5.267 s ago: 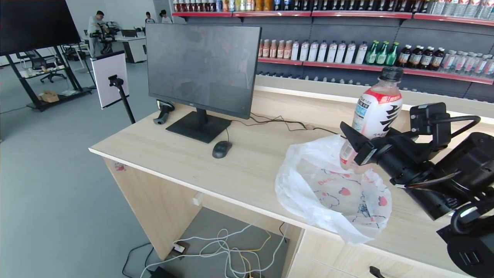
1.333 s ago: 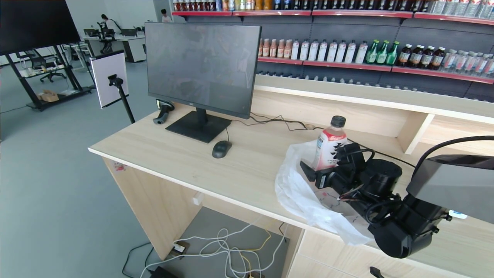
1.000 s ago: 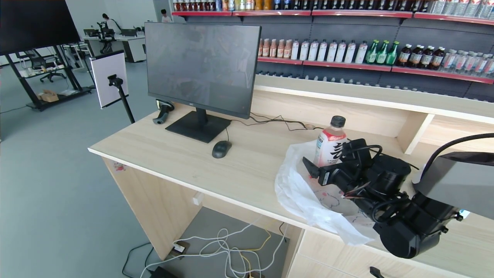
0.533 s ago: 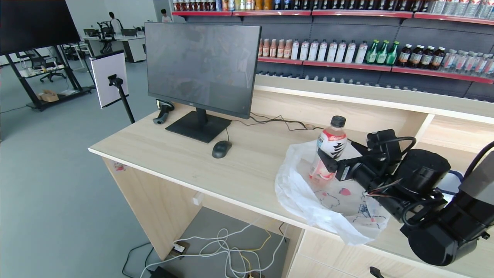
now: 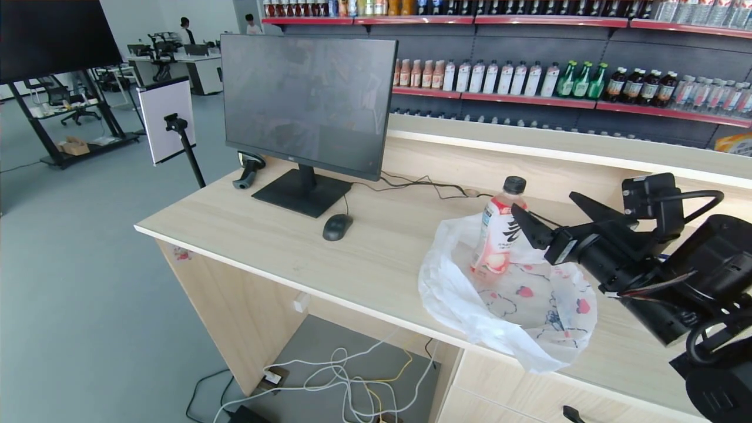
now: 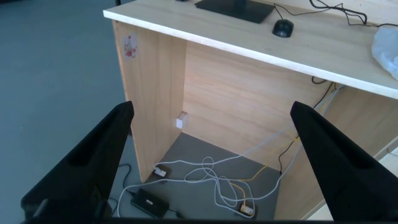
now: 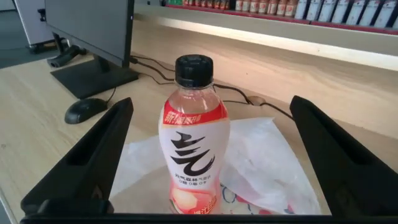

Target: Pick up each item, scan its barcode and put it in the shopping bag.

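A pink drink bottle point(image 5: 498, 235) with a black cap stands upright on the counter, inside the open rim of the white printed shopping bag point(image 5: 529, 308). My right gripper point(image 5: 543, 201) is open, just right of the bottle at cap height and touching nothing. In the right wrist view the bottle point(image 7: 193, 146) stands free between the spread fingers, with the bag point(image 7: 261, 155) beneath it. My left gripper point(image 6: 211, 106) is open and holds nothing, low beside the counter and facing its underside.
A monitor point(image 5: 308, 100), a mouse point(image 5: 338, 226) and a handheld scanner point(image 5: 248, 170) sit on the left half of the counter point(image 5: 264, 235). Cables trail behind the monitor and under the desk point(image 6: 217, 180). Drink shelves point(image 5: 529, 76) line the back wall.
The right gripper lowered the bottle into the bag, let go of it, and drew back to the right and upward. The bottle stays standing.
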Controlling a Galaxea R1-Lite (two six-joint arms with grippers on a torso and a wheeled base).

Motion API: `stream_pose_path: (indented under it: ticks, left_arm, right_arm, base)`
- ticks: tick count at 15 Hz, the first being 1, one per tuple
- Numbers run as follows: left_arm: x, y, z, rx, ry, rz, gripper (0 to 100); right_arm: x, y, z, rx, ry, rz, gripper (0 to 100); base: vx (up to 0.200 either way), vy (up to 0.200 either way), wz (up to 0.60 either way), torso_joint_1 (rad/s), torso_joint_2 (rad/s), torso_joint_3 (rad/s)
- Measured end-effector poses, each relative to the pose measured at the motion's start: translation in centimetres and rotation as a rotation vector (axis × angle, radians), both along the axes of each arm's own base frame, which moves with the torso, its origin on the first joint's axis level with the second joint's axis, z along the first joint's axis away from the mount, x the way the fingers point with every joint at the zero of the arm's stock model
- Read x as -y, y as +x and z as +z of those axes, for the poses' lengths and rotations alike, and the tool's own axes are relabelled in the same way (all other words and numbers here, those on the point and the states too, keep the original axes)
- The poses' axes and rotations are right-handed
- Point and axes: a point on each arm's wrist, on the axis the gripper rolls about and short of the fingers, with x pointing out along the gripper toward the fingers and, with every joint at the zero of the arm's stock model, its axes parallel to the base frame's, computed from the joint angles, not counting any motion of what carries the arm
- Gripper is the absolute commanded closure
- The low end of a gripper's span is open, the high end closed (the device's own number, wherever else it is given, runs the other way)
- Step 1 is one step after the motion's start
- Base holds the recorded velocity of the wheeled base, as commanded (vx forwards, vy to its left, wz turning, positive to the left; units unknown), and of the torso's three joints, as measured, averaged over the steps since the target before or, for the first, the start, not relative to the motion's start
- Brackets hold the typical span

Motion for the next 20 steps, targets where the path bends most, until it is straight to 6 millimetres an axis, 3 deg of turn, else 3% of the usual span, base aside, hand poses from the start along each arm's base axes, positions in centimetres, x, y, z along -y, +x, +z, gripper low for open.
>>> stream_pose_path:
  ticks: [7, 11, 20]
  left_arm:
    - [0.0, 0.0, 0.0, 0.000, 0.000, 0.000, 0]
    - [0.0, 0.0, 0.0, 0.000, 0.001, 0.000, 0]
    - [0.0, 0.0, 0.0, 0.000, -0.003, 0.000, 0]
  right_arm:
    - [1.7, -2.2, 1.4, 0.040, 0.012, -0.041, 0]
    - [2.8, -3.4, 1.0, 0.015, 0.006, -0.070, 0]
    - [2.9, -3.8, 0.7, 0.003, 0.002, -0.073, 0]
  base:
    - [0.000, 0.000, 0.00, 0.000, 0.00, 0.000]
    - [0.000, 0.000, -0.60, -0.001, 0.00, 0.005]
    - [0.000, 0.000, -0.53, 0.003, 0.00, 0.002]
